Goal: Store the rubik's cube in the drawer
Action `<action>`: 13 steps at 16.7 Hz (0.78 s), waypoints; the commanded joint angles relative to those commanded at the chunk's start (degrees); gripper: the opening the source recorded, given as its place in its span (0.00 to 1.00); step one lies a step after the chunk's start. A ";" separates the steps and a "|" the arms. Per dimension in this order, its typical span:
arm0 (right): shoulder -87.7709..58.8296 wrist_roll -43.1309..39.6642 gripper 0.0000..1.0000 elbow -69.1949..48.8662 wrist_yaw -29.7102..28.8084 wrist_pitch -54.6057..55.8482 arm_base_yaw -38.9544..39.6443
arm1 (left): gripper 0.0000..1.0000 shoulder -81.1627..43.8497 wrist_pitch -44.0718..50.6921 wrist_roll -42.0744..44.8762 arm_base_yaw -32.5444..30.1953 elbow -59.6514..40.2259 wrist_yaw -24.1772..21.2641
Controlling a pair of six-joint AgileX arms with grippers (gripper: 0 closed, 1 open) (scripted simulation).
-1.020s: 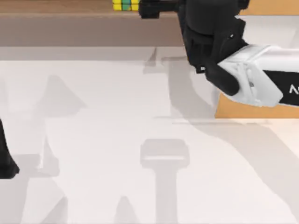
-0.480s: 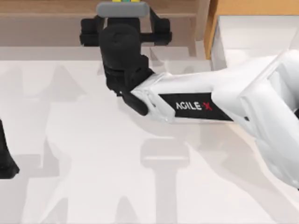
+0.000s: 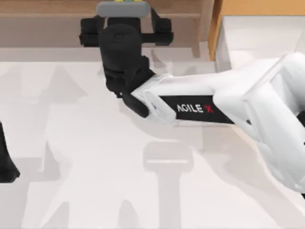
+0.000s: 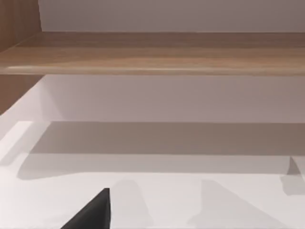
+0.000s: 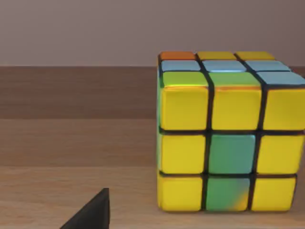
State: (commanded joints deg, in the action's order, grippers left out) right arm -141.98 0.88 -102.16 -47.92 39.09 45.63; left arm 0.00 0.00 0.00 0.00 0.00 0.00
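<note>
Seen from above, the rubik's cube [image 3: 126, 1] is largely hidden behind the right tool [image 3: 125, 12] and cut off by the frame edge; whether that tool is apart or together cannot be told. The cube [image 5: 228, 133] rests on the brown shelf [image 5: 71, 162], with open board beside it. The drawer [image 3: 257, 33] stands open at the counter's [image 3: 95, 157] right. The left tool [image 3: 7, 164] is parked at the left edge. Since half a second ago, the right arm is barely shifted.

AgileX arm in glossy white and matte black.
The right arm [image 3: 209, 107] wears a white shell with a black panel lettered "AGILE X", the X in red, and ends in a black wrist and gripper [image 3: 125, 19].
</note>
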 joint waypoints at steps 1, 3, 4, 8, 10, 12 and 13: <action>-0.42 -0.03 1.00 -1.21 0.29 -0.69 -0.24 | 1.00 0.00 0.00 0.00 0.00 0.00 0.00; -1.79 -0.14 1.00 -4.69 1.08 -2.67 -1.00 | 1.00 0.00 0.00 0.00 0.00 0.00 0.00; -2.69 -0.21 1.00 -6.79 1.55 -3.80 -1.47 | 1.00 0.00 0.00 0.00 0.00 0.00 0.00; -7.03 -0.42 1.00 -15.39 3.34 -7.75 -3.34 | 1.00 0.00 0.00 0.00 0.00 0.00 0.00; -9.09 -0.39 1.00 -18.45 3.89 -8.73 -3.90 | 1.00 0.00 0.00 0.00 0.00 0.00 0.00; -10.33 -0.30 1.00 -19.74 4.08 -9.05 -4.07 | 1.00 0.00 0.00 0.00 0.00 0.00 0.00; -10.37 -0.29 1.00 -19.77 4.08 -9.06 -4.08 | 1.00 0.00 0.00 0.00 0.00 0.00 0.00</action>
State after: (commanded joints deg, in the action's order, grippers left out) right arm -152.35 0.58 -121.93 -43.84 30.03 41.55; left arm 0.00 0.00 0.00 0.00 0.00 0.00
